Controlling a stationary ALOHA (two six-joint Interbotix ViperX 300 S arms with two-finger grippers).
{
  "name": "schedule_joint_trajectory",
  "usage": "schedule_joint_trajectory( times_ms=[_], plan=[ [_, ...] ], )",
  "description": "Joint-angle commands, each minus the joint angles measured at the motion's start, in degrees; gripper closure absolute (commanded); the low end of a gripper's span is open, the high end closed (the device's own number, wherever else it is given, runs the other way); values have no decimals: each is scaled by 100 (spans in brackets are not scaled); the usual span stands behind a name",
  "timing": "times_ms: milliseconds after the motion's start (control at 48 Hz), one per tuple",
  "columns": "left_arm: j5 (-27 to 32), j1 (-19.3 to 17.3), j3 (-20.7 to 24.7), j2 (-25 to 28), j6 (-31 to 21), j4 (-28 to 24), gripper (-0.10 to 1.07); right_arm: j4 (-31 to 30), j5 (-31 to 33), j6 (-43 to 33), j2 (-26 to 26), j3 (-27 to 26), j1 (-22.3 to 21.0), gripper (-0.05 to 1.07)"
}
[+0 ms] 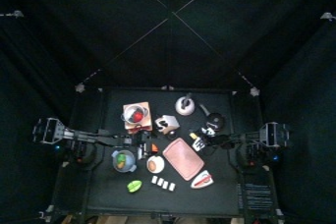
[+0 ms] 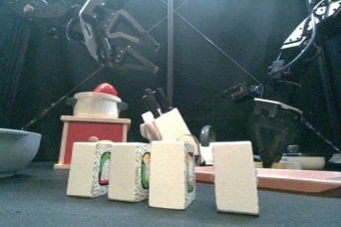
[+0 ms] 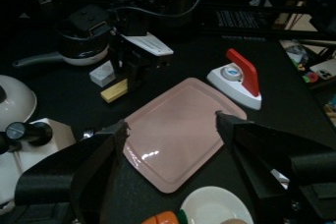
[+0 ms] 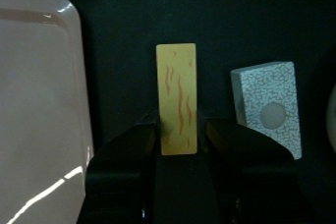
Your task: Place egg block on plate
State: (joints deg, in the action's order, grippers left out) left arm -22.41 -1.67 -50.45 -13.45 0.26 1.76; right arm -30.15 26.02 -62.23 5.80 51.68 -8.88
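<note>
The pink plate [image 1: 182,159] lies right of the table's middle; it also shows in the left wrist view [image 3: 184,135] and the right wrist view [image 4: 39,100]. My right gripper [image 4: 178,154] hangs just beside the plate, over a thin wood-grain block [image 4: 176,95], with its jaws closed on the block's near end. A pale speckled block with a round mark [image 4: 266,107] lies beside it; I cannot tell which block is the egg one. My left gripper [image 3: 171,184] is open and empty, raised over the plate's other side.
Several white picture blocks [image 2: 173,174] stand at the front edge. A red and white toy [image 2: 96,121] and a bowl [image 2: 14,151] are at the left. A red and white piece [image 3: 243,76] lies beyond the plate. A lime [image 1: 134,185] sits front left.
</note>
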Motion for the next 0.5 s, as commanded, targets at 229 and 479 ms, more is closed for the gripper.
schedule_joint_trajectory(
  times_ms=[229,479],
  plan=[
    [-53,-9,44,-88,0,0,-5,633,-9,-26,404,-334,773,38],
    [-62,-9,18,-141,0,0,-5,782,-105,-26,343,-483,1512,38]
  ],
)
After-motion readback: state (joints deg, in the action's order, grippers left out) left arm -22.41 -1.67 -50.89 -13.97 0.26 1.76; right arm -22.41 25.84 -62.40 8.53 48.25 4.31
